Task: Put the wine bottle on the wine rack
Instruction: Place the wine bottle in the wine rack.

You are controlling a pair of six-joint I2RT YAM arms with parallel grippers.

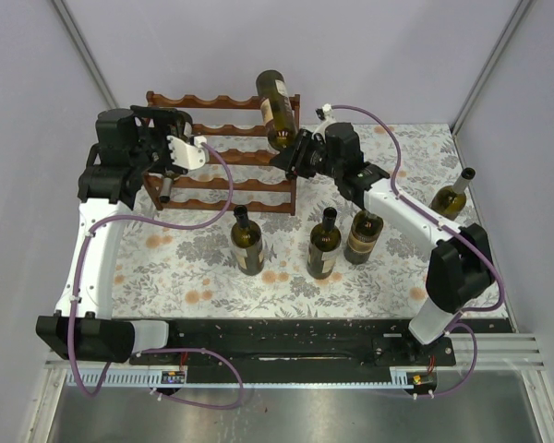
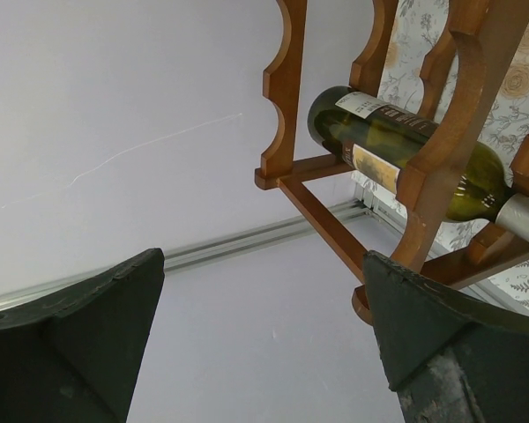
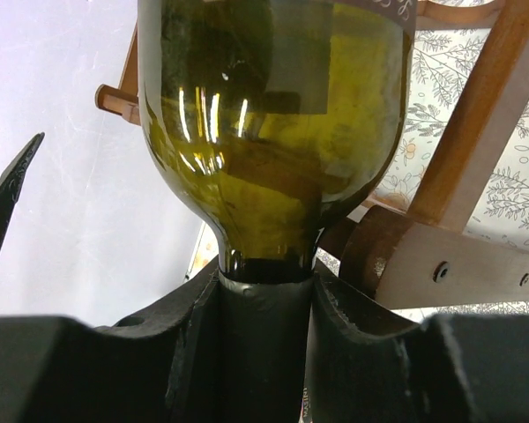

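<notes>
The placing step is in hand. The right fingers [image 3: 187, 317] are clamped tight round the neck of the dark green glass wine bottle [image 1: 275, 109], which is held tilted above the right end of the reddish-brown scalloped wooden wine rack [image 1: 203, 98], not yet cradled. Next, I judge, it must be levelled and lowered into the top scallops. The left fingers [image 2: 88, 335] gape wide and empty beside the rack's left end.

This is looking like a robot lab cell. Bare pale walls [image 1: 37, 83] and aluminium struts [image 1: 85, 51] are closing in a floral-clothed table [image 1: 166, 268]. Two arms [image 1: 97, 249] are sitting bolted to a black plate [image 1: 286, 337] along its near edge, trailing purple cables [image 1: 394, 152] beside a slotted rail [image 1: 508, 355]. A rack [image 1: 223, 152] and bottles [image 1: 249, 242] are standing on the cloth.
</notes>
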